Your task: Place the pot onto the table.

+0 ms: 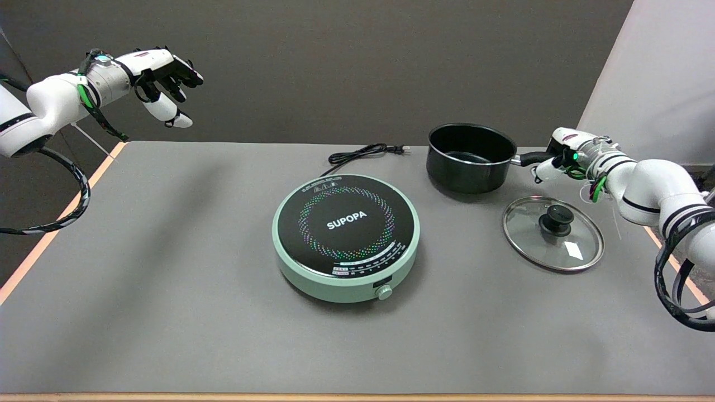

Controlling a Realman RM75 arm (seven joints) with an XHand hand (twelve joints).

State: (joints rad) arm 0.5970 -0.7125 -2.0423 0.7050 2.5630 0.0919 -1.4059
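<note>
Here, hand grips round black pot.

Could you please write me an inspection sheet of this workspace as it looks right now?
Surface: grey table with a wooden edge, bare over its left part.
Job's things: black pot off the cooker, at the table's far right, lid off; whether its base touches the table cannot be told.
Clutter: green induction cooker at centre, nothing on it; glass lid lying flat in front of the pot.
Hands: right hand holds the pot's handle; left hand held in the air at upper left.
Cables: black power cord coiled behind the cooker, plug lying on the table.
Surroundings: dark wall behind, pale panel at upper right; no person seen.
</note>
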